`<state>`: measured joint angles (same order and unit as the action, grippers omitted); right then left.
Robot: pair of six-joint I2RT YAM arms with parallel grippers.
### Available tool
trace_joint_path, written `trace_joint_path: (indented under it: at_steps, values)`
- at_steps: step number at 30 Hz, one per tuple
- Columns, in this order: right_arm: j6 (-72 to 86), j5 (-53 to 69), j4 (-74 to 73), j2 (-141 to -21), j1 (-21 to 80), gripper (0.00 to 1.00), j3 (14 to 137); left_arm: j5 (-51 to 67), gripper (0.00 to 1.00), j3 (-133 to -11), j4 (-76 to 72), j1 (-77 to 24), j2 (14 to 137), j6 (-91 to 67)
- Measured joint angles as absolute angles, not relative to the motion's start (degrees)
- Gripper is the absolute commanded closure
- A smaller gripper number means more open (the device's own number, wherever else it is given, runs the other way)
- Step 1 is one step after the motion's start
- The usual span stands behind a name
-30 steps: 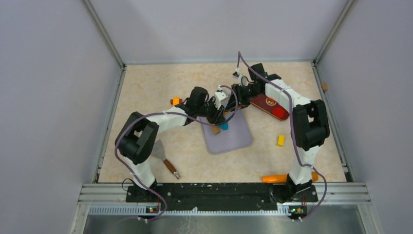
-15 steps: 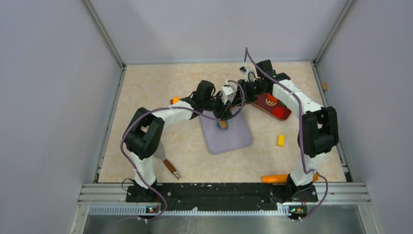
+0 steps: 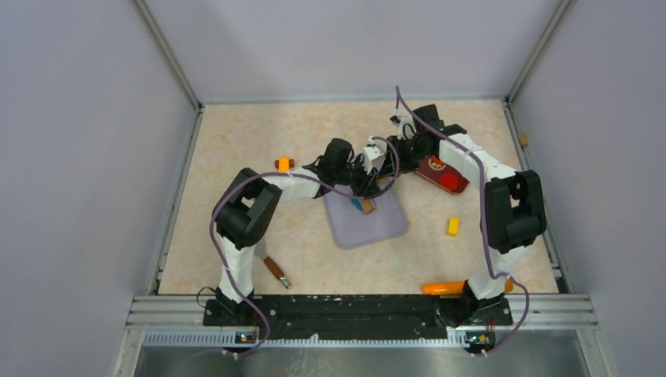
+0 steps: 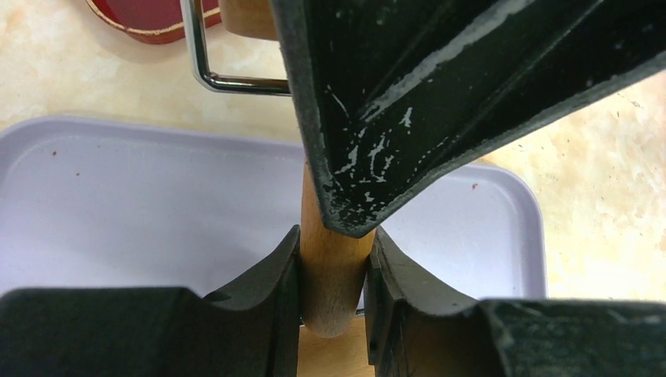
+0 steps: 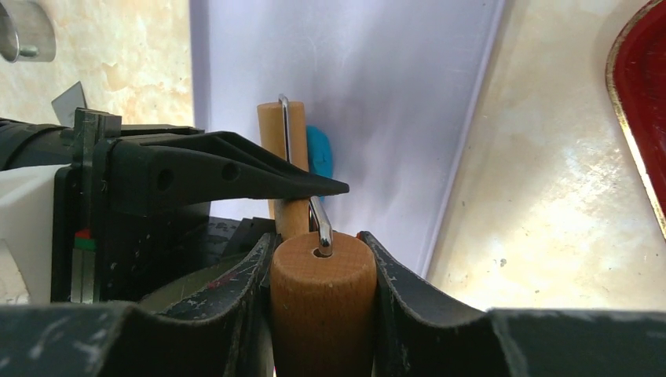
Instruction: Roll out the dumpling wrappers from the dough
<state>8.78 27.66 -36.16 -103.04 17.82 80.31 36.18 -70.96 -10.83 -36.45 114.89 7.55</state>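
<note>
Place: robotics lab cell
Enclosure: plain grey panels (image 3: 78, 157), aluminium posts (image 3: 166, 51)
Surface: marble-print worktop (image 3: 236, 141)
Fixtures: left arm (image 3: 271, 187), right arm (image 3: 471, 157) on base rail (image 3: 157, 310)

Beige marbled tabletop (image 3: 236, 141) is carrying a lavender rectangular rimmed mat (image 3: 377, 228) nr centre. A dark-red oval dish w/ pale rim (image 3: 449, 181) is lying just right-rear of it. Small orange block (image 3: 283, 163) is sitting to the left, small yellow block (image 3: 452, 226) to the right. Long orange stick (image 3: 444, 287) and wood-handled metal spatula (image 3: 271, 267) are lying nr the front edge.

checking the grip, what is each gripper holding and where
Both hold the wooden roller: right gripper its thick roller head, left gripper the thinner shaft.
</note>
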Motion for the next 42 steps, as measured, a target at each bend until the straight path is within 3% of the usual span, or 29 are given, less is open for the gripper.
trace_joint_path:
  at_steps: [19,34,42]
  values:
    - [8.69,21.78,-33.21,-103.07,17.06,1.0,80.38,36.82,1.0,-73.36,-23.22,-37.04,121.27,-0.1]
    - [5.5,17.43,-35.59,-99.24,16.56,1.0,80.36,38.17,1.0,-81.41,-15.75,-38.76,123.37,-2.09]
    - [4.99,20.75,-37.58,-93.97,16.4,1.0,80.27,39.18,1.0,-80.23,-12.1,-39.2,117.62,-1.78]
